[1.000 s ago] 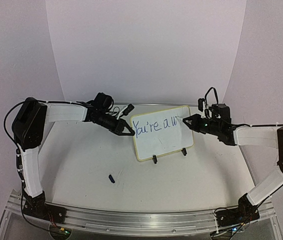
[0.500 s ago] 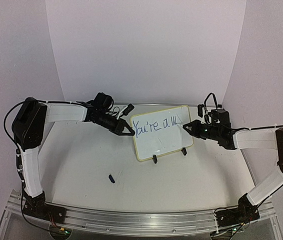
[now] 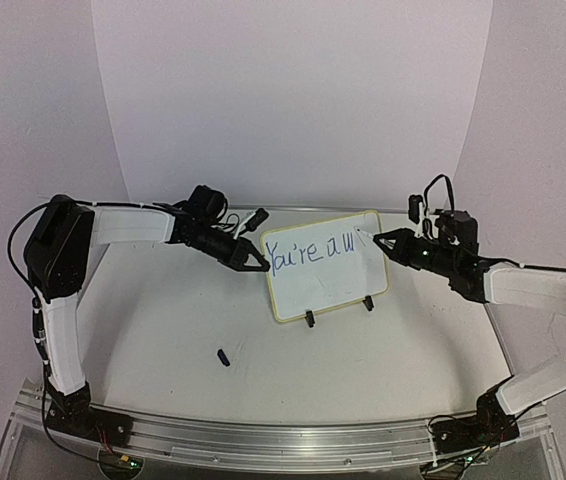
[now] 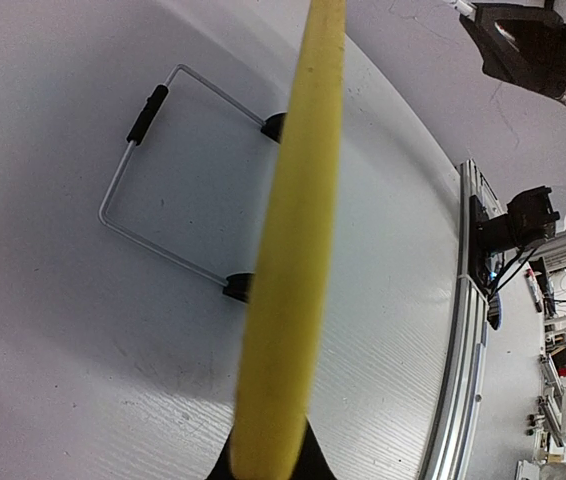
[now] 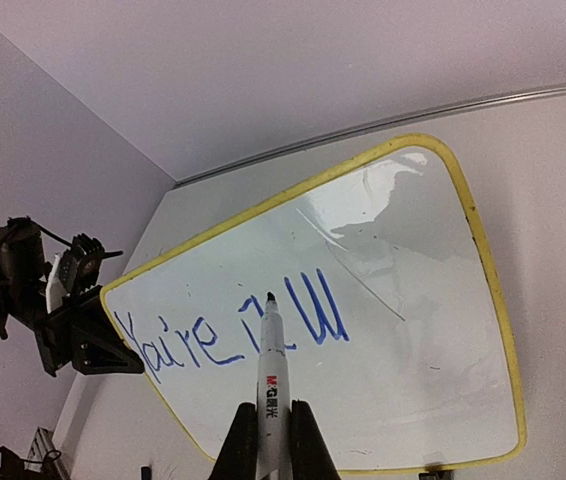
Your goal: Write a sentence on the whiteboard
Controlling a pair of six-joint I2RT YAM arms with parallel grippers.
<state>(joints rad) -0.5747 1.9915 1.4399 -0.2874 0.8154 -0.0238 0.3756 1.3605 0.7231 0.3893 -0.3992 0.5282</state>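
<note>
The whiteboard (image 3: 325, 282) stands tilted on two black clip feet at the table's middle back, with a pale-yellow rim. The sentence (image 3: 311, 250) reads "You're a w" in blue and also shows in the right wrist view (image 5: 225, 335). My left gripper (image 3: 262, 267) is shut on the board's left edge; the yellow rim (image 4: 293, 250) runs up from between its jaws. My right gripper (image 3: 379, 239) is shut on a white marker (image 5: 271, 385), which points at the board (image 5: 403, 360) by its upper right corner. I cannot tell if the tip touches.
A small dark marker cap (image 3: 223, 356) lies on the table in front of the board, to the left. A wire stand (image 4: 121, 190) with black clips lies behind the board. An aluminium rail (image 3: 263, 440) runs along the near edge. White walls enclose the back and sides.
My right gripper dipped along the board, then drew back up and to the right with the marker. The "w" gained strokes. The left gripper and board stayed still.
</note>
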